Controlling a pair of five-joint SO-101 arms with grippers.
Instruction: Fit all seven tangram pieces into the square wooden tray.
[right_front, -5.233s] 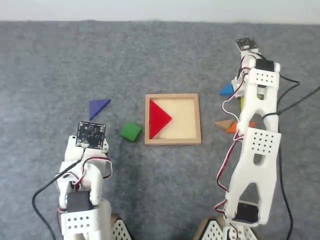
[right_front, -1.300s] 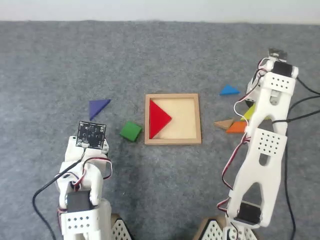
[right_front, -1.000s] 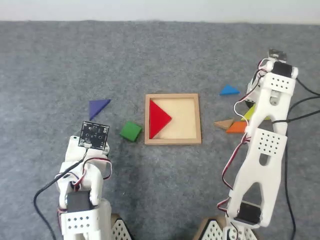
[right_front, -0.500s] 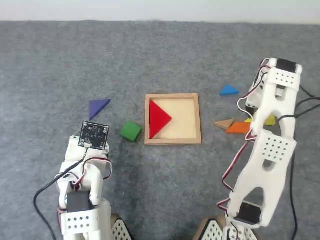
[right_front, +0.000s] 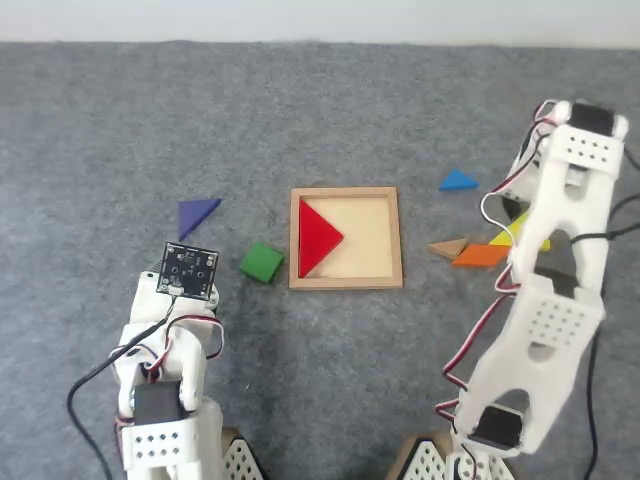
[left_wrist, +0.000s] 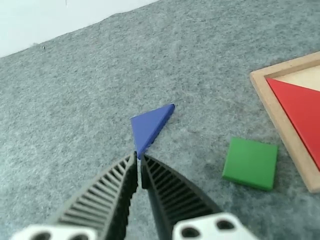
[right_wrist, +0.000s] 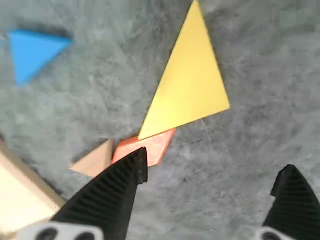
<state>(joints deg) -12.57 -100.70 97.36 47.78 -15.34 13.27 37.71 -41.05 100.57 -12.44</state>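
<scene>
1. Progress looks early: the square wooden tray (right_front: 346, 194) sits mid-tabletop (right_front: 300, 110) and holds the red triangle (right_front: 317, 237), which lies against the wall nearer the green square (right_front: 261, 263). The rest of the tray floor is bare.
2. Six pieces lie outside the tray. The green square, just beside it, and the dark blue triangle (right_front: 196, 213), farther off, are on the left arm's side. The light blue triangle (right_front: 458, 181), tan triangle (right_front: 448, 247), orange piece (right_front: 480, 255) and yellow triangle (right_wrist: 187, 90) are on the right arm's side.
3. The right end effector (right_wrist: 216, 175) hangs above the yellow triangle with its fingers spread wide and nothing between them. The left end effector (left_wrist: 139, 159) is closed to a narrow slit and empty, its tips aimed at a corner of the dark blue triangle.
4. The step in hand is probably picking up the yellow triangle.
5. To do it well:
   - Centre the opening over the triangle's broad middle, not its sharp tip.
   - Turn the wrist so the fingers close across two edges rather than slide off a slope.
   - The piece is thin and flat on a soft grey covering, so the fingertips should come right down to that surface before closing.
   - One yellow corner touches the orange piece, with the tan triangle just beside it. Coming down on the far side of the yellow triangle would avoid dragging them along.
</scene>
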